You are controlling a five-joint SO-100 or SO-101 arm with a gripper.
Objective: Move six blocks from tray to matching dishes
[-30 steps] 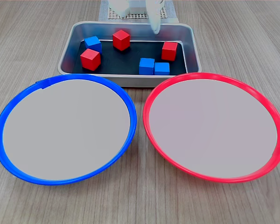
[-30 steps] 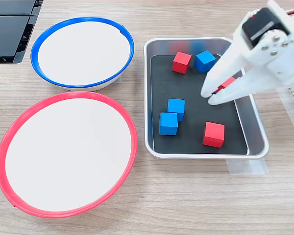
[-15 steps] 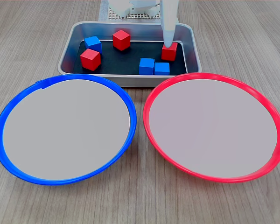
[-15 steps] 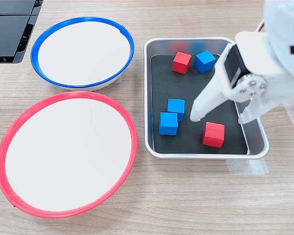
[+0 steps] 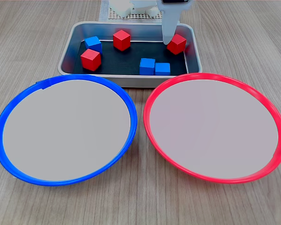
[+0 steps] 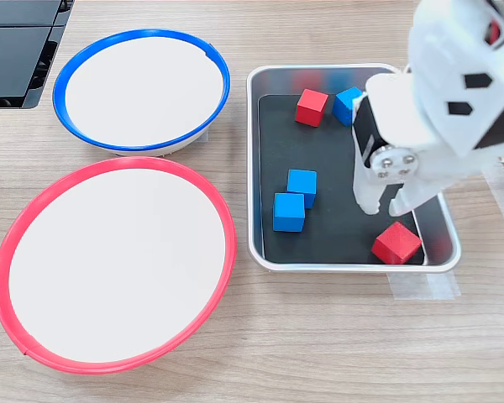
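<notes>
In the second exterior view, the arm [image 6: 441, 101] hides one red block and part of a blue block [image 6: 348, 104] at the tray's [image 6: 265, 252] one o'clock corner.

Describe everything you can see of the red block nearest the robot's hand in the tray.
The red block is a small glossy cube that looks like plain plastic or painted wood. It sits on the tray's black floor, turned cornerwise to the tray's sides, in the corner at the second exterior view's lower right, close to the silver wall. The white hand stands just above and beside it, jaws apart; whether a finger touches the block cannot be told. No other block touches it.
</notes>
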